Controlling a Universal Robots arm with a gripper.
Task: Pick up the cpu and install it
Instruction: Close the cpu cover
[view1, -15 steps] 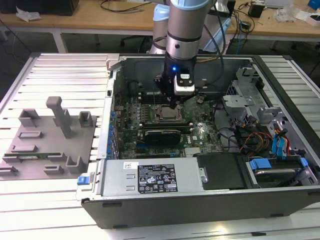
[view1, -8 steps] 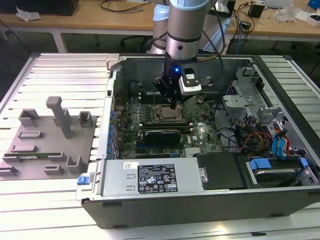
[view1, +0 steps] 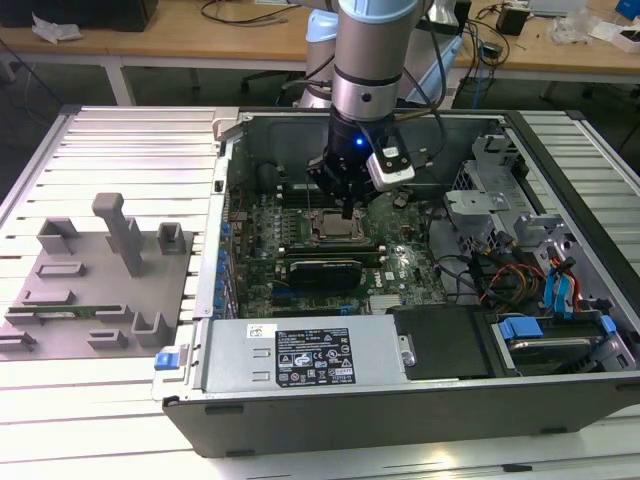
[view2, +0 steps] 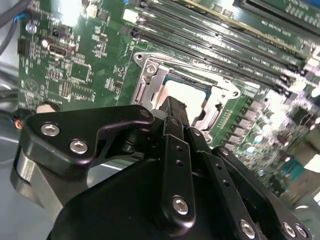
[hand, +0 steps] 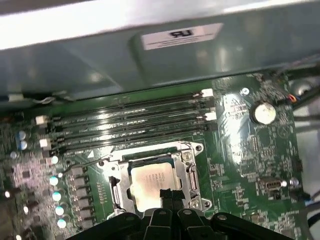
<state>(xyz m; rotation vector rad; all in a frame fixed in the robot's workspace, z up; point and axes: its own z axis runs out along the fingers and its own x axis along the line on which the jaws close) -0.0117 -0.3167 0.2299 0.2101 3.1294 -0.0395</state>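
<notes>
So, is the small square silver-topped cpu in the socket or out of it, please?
In: in the first wrist view the silver-topped cpu lies flat inside the black-framed metal socket, under the gripper.

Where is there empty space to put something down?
Bare slatted table lies between the grey tray and the near edge, and more beyond the tray. Inside the computer case it is crowded: the hand hangs over the cpu amid the green board and cables.

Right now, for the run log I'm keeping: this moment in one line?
cpu: lying in socket | gripper: fingers shut, over cpu
</notes>
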